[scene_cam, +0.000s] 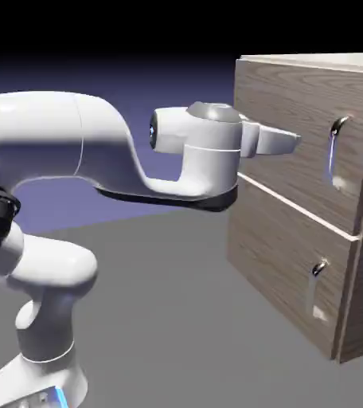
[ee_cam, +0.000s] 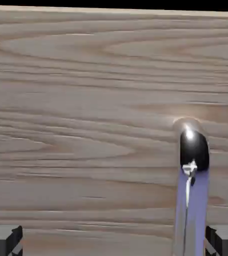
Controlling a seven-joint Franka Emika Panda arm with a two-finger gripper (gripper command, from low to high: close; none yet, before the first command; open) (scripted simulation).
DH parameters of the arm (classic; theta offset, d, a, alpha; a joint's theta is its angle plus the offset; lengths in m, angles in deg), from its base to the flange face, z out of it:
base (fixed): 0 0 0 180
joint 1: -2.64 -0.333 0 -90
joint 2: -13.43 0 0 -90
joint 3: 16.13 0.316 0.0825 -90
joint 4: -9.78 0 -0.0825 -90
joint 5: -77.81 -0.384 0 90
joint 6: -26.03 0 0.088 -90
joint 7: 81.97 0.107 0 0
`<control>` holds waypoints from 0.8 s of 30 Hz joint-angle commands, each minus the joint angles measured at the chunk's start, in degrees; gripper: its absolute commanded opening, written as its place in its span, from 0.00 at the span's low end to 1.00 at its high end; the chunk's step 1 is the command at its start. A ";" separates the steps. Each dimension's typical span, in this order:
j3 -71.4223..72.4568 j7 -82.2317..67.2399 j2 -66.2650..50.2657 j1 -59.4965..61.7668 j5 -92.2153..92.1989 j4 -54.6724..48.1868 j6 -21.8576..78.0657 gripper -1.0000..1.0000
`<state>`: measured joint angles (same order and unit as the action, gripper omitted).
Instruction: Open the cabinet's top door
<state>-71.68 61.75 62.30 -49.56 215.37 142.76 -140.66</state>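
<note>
We see a risk that the tool (ee_cam: 114, 240), its fingers spread wide apart and empty, pushes straight on and meets bare wood of the top door (scene_cam: 296, 127) rather than straddling the handle (ee_cam: 191, 175). Relative to the tool, that handle sits off toward the right finger, not centred.

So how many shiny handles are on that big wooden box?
2. The long handle is on the top door. A shorter handle is on the lower panel. Other sides are hidden, so more could be there.
</note>
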 commanded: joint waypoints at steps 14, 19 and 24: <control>-12.57 20.49 2.79 -12.48 27.91 -7.24 1.57 0.50; -18.31 20.65 0.71 -21.30 28.44 -13.98 1.97 0.50; -14.01 22.27 -1.03 -15.07 26.86 -9.06 4.71 0.00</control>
<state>-85.67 84.00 61.26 -64.63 242.41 133.64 -135.99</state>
